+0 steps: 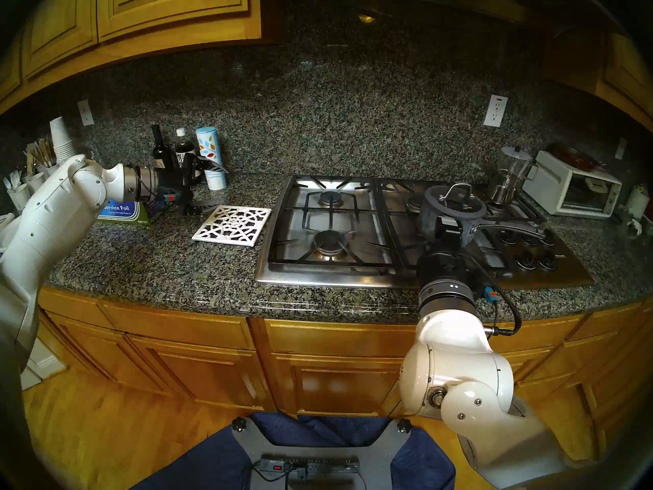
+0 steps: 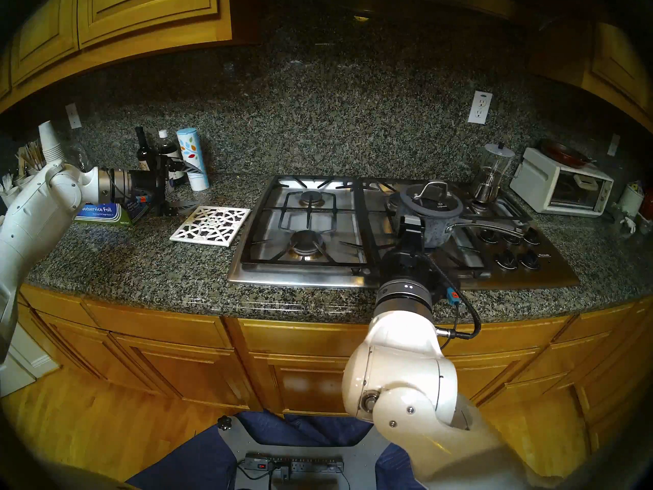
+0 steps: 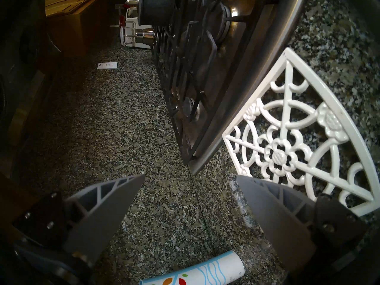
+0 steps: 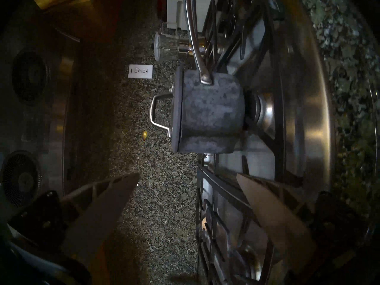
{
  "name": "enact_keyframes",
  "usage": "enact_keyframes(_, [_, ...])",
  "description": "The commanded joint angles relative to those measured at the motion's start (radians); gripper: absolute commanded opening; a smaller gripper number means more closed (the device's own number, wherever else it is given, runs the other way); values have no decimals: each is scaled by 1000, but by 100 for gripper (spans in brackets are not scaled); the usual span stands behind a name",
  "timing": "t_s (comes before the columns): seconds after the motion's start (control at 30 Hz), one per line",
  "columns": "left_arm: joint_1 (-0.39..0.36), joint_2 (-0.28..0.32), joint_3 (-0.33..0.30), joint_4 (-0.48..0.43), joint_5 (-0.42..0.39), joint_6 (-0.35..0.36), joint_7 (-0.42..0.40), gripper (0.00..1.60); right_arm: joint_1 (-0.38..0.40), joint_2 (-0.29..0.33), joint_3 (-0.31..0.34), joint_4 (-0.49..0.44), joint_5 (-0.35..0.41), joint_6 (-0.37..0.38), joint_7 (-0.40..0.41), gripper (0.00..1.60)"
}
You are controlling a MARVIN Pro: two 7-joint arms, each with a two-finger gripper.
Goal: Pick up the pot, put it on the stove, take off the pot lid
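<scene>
**Pot seated on the stove, lid still on; both my grippers empty.**

Left to right in the head view: my left gripper (image 1: pixel 203 187) hangs with jaws spread, holding nothing, at 10 o'clock of the white lattice trivet (image 1: pixel 232 225). The stove (image 1: pixel 318 273) fills the centre, and the pot (image 1: pixel 450 215) stands on its front right grate, at 3 o'clock of the back left burner, with the pot lid (image 1: pixel 454 199) closed on it and the long handle pointing to 3 o'clock. My right gripper (image 4: pixel 187 183) is agape and empty, near the pot but short of it. To lift the lid well, I judge I should rise over the arched loop handle, close across it, and pull straight up so the pot stays put. My right wrist view shows the loop's side profile and the lid seam, which the head view flattens; my left wrist view shows the pot only at its top edge.
</scene>
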Motion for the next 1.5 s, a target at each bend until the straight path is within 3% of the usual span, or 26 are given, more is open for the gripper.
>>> enact_keyframes(0.0, [-35,1,-23,-6,-7,2,10,160,-39,46,81,-29,22,1,-15,160])
enact_keyframes(0.5, [-35,1,-23,-6,-7,2,10,160,-92,114,244,-29,165,1,11,160])
enact_keyframes(0.87, [-34,1,-23,-6,-7,3,10,160,-83,169,354,-29,281,46,13,160])
enact_keyframes(1.47, [-35,1,-23,-6,-7,2,10,160,-90,186,412,-29,412,89,71,160])
